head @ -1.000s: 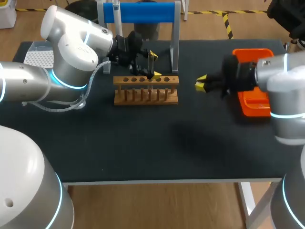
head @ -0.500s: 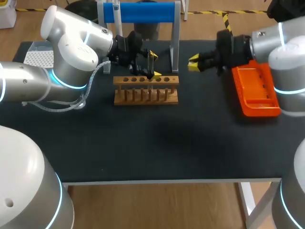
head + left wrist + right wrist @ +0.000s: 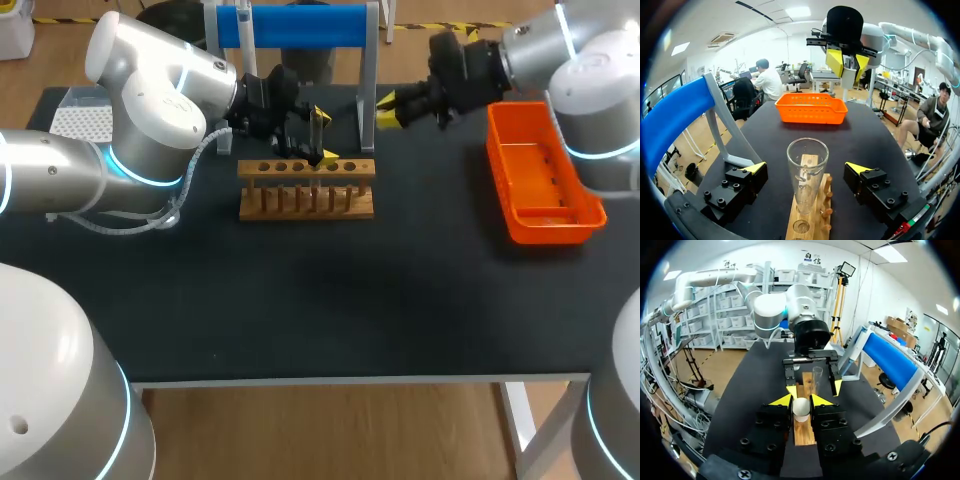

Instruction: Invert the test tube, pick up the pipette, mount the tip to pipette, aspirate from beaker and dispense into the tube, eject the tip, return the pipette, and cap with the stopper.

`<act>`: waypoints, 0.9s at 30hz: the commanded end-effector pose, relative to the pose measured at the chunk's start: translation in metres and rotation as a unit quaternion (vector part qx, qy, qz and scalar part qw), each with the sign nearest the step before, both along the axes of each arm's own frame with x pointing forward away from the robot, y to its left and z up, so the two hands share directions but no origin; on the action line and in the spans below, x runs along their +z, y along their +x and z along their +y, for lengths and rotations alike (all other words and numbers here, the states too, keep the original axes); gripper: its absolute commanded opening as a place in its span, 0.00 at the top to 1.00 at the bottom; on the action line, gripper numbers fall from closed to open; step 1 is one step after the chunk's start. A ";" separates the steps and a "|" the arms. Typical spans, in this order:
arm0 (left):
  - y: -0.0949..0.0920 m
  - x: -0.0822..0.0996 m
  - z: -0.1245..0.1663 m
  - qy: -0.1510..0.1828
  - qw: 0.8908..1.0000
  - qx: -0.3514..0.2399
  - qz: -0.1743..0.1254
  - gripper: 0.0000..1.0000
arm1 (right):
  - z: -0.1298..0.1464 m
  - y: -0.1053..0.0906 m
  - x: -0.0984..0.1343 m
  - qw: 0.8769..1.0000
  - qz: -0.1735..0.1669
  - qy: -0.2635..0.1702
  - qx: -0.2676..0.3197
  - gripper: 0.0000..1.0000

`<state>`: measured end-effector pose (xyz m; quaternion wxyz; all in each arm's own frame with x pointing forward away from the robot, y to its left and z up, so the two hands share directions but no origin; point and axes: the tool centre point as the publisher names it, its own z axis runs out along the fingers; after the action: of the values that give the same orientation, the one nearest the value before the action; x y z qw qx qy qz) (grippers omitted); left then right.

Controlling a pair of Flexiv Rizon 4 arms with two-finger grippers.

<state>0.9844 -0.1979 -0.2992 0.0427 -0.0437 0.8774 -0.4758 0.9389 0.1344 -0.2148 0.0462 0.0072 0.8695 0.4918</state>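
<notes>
A clear glass test tube [image 3: 807,172] stands upright, mouth up, in the wooden rack [image 3: 306,187]. My left gripper [image 3: 324,135] is open around it, one finger on each side, not touching the glass. My right gripper [image 3: 386,110] hangs in the air to the right of the rack, beside the stand's post, and is shut on a small white stopper [image 3: 801,409]. In the right wrist view the tube [image 3: 817,376] and the left gripper [image 3: 812,386] lie straight ahead of the stopper. In the left wrist view the right gripper [image 3: 846,64] faces me above the table.
A blue-topped pipette stand [image 3: 295,25] rises just behind the rack. An orange tray [image 3: 543,190] lies at the right. A white tip box [image 3: 80,120] sits at the far left behind my left arm. Bare black tabletop [image 3: 330,300] spreads in front of the rack.
My right arm has carried the stopper from beside the orange tray leftward and toward the back, closer to the rack. The left arm and the tube have stayed still.
</notes>
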 end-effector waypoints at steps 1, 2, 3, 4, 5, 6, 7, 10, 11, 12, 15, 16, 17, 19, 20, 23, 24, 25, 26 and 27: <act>0.001 0.001 0.000 0.001 1.000 -0.002 0.001 0.00 | 0.009 0.008 0.004 1.000 0.009 -0.008 0.016 1.00; 0.001 0.001 0.000 0.001 1.000 -0.002 0.001 0.00 | 0.011 0.009 0.004 1.000 0.009 -0.009 0.017 1.00; 0.001 0.001 0.000 0.001 1.000 -0.002 0.001 0.00 | 0.013 0.010 0.005 1.000 0.009 -0.010 0.019 1.00; 0.001 0.001 0.000 0.001 1.000 -0.002 0.001 0.00 | 0.015 0.010 0.006 1.000 0.009 -0.012 0.022 1.00; 0.001 0.001 0.000 0.001 1.000 -0.002 0.001 0.00 | 0.017 0.010 0.006 1.000 0.010 -0.013 0.023 1.00; 0.001 0.001 0.000 0.001 1.000 -0.002 0.001 0.00 | 0.020 0.011 0.006 1.000 0.011 -0.015 0.025 1.00; 0.001 0.001 0.000 0.001 1.000 -0.002 0.001 0.00 | 0.022 0.011 0.006 0.999 0.012 -0.016 0.027 1.00; 0.001 0.001 0.000 0.001 1.000 -0.002 0.001 0.00 | 0.028 0.013 0.005 0.999 0.013 -0.022 0.031 1.00; 0.001 0.001 0.000 0.001 1.000 -0.002 0.001 0.00 | 0.031 0.013 0.005 0.999 0.014 -0.023 0.032 1.00; 0.001 0.001 0.000 0.001 1.000 -0.002 0.001 0.00 | 0.033 0.014 0.005 0.999 0.015 -0.024 0.033 1.00; 0.001 0.001 0.000 0.001 1.000 -0.002 0.001 0.00 | 0.038 0.015 0.005 0.999 0.017 -0.026 0.035 1.00; 0.001 0.001 0.000 0.001 1.000 -0.002 0.001 0.00 | 0.040 0.016 0.005 0.999 0.017 -0.026 0.036 1.00; 0.001 0.001 0.000 0.001 1.000 -0.002 0.001 0.00 | 0.041 0.017 0.005 0.999 0.018 -0.027 0.037 1.00; 0.001 0.001 0.000 0.001 1.000 -0.002 0.001 0.00 | 0.044 0.019 0.006 0.999 0.018 -0.027 0.038 1.00; 0.001 0.001 0.000 0.001 1.000 -0.002 0.001 0.00 | 0.045 0.019 0.006 0.999 0.019 -0.027 0.038 1.00; 0.001 0.001 0.000 0.001 1.000 -0.002 0.001 0.00 | 0.049 0.021 0.007 0.999 0.020 -0.026 0.040 1.00; 0.001 0.001 0.000 0.001 1.000 -0.002 0.001 0.00 | 0.050 0.022 0.007 0.999 0.020 -0.025 0.041 1.00; 0.001 0.001 0.000 0.001 1.000 -0.002 0.001 0.00 | 0.052 0.022 0.008 0.999 0.021 -0.025 0.042 1.00; 0.001 0.001 0.000 0.001 1.000 -0.002 0.001 0.00 | 0.053 0.023 0.008 0.999 0.021 -0.025 0.043 1.00; 0.001 0.001 0.000 0.001 1.000 -0.002 0.001 0.00 | 0.055 0.023 0.008 0.999 0.021 -0.025 0.043 1.00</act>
<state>0.9844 -0.1979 -0.2992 0.0427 -0.0437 0.8774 -0.4758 0.9578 0.1850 -0.2071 0.0097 -0.0194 0.8807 0.4733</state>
